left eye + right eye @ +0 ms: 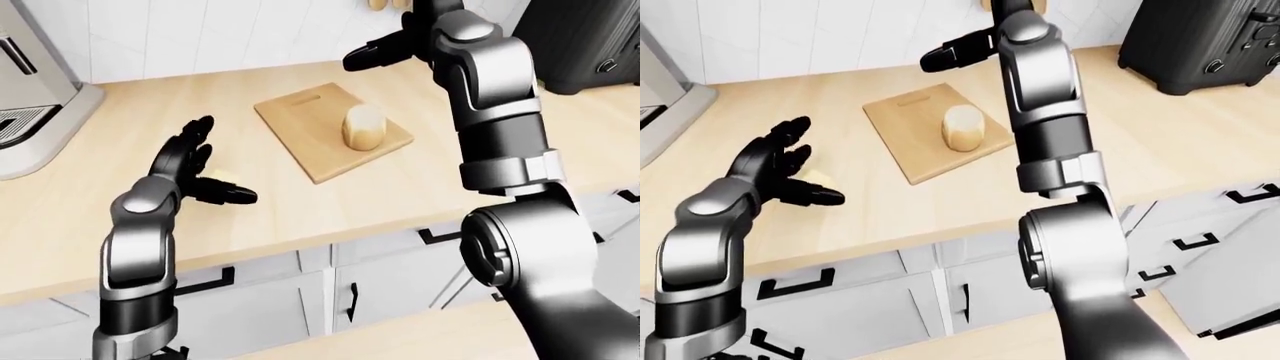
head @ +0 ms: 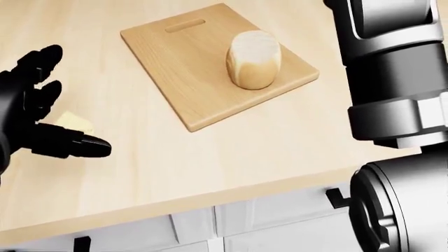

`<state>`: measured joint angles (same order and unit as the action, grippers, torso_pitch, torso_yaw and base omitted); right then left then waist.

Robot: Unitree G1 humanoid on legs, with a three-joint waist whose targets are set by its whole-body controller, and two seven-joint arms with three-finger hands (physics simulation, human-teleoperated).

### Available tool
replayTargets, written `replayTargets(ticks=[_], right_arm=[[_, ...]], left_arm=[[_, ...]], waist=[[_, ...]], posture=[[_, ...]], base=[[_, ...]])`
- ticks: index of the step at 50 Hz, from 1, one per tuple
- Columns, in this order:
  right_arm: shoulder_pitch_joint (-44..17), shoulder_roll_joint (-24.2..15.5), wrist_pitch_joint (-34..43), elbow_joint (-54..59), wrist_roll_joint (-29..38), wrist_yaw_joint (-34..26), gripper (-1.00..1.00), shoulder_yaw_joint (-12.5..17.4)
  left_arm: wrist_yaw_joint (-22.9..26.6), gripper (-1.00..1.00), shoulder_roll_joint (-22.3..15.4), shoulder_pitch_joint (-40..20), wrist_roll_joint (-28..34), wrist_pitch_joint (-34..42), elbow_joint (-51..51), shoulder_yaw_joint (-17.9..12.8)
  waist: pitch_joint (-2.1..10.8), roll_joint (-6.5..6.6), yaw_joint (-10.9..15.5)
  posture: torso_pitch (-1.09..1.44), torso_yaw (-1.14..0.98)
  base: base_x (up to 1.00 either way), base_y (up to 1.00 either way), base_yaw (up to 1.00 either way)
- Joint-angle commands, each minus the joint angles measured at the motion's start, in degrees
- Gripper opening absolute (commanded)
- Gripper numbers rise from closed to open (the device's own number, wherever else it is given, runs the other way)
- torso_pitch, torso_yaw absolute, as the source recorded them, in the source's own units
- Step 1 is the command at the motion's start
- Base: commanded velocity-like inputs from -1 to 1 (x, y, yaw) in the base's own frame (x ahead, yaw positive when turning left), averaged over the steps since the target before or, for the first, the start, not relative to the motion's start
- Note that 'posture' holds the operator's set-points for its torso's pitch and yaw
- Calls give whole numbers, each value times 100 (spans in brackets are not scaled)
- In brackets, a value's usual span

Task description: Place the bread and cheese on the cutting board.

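A pale bread loaf [image 2: 253, 59] stands upright on the wooden cutting board [image 2: 178, 68] on the counter. A small yellow cheese wedge [image 2: 75, 124] lies on the counter left of the board. My left hand [image 2: 43, 107] is open, its fingers spread around the cheese with the thumb [image 2: 77, 145] below it, not closed on it. My right hand [image 1: 385, 46] is open and raised high above the board's upper right, holding nothing; it also shows in the right-eye view [image 1: 960, 46].
A coffee machine [image 1: 30, 90] stands at the counter's left end. A black appliance [image 1: 1200, 41] stands at the upper right. White drawers with black handles [image 1: 205, 281] run below the counter edge.
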<state>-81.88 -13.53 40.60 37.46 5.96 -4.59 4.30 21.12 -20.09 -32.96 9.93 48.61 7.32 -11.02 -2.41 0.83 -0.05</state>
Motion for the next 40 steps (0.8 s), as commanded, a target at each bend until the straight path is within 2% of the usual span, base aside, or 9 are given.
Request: replayTargets(ticks=[1,10,23,25,27,31,34,37,40], right_arm=[[-206,-45,-151,-227,11,34,100,24],[-139,-20,-178,-254,0,54,100,20],[-106,-8,-178,-274,-10,64,100,14],[-111,-3,-179,-268,-5,66,100,7],[-102,5,-212,-249,-6,72,100,9],[-78,17,-213,-261,-11,82,100,9],[-55,34,-197,-299,-16,92,100,6],[-29,47,-174,-339,-20,103,100,4],[-17,57,-207,-318,-28,115,100,5]], left_arm=[[-6,40,-84,-173,12,-77,276,-61],[1,31,-64,-142,-23,-70,296,-84],[-2,28,-72,-98,-54,-116,278,-94],[6,12,-75,-96,-56,-96,305,-91],[23,10,-49,-76,-57,-94,341,-56],[38,-15,-46,-38,-48,-117,349,-62],[38,-55,-23,14,-36,-131,379,-54],[29,-65,-10,23,-35,-200,317,-62],[42,-87,-8,27,-34,-148,373,-63]], waist=[[170,21,0],[175,20,5],[183,23,6],[184,26,3],[182,25,2],[183,22,6],[189,22,5],[187,20,9],[194,24,7]], posture=[[0,0],[0,0],[0,0],[0,0],[0,0],[0,0],[0,0],[0,0],[0,0]], base=[[0,0,0],[0,0,0],[0,0,0],[0,0,0],[0,0,0],[0,0,0],[0,0,0],[0,0,0],[0,0,0]])
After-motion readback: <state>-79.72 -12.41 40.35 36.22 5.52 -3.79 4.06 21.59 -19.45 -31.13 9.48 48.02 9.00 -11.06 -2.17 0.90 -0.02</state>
